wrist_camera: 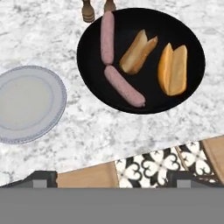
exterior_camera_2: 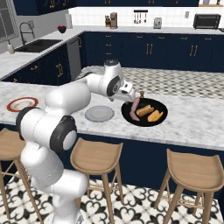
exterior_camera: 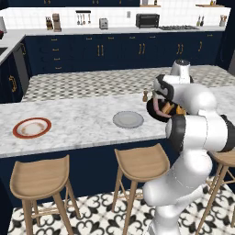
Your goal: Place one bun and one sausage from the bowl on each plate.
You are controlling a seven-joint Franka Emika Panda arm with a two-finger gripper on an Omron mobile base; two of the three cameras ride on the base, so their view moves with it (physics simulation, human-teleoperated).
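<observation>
Nothing is plated yet: you have both sausages [wrist_camera: 107, 37] and both buns [wrist_camera: 173, 69] in the black bowl [wrist_camera: 192, 41] on the counter [wrist_camera: 144, 127], grey plate [wrist_camera: 57, 94] and red-rimmed plate [exterior_camera: 18, 131] bare, gripper [wrist_camera: 111, 183] wide open, empty.

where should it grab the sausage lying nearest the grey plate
Grip the stubby pinkish-red sausage at its middle, coming straight down, jaws across its narrow width. It lies flat and slanted in the wide black bowl, touching the other sausage only at its end and clear of the split golden bun, so the open pincer fits.
</observation>
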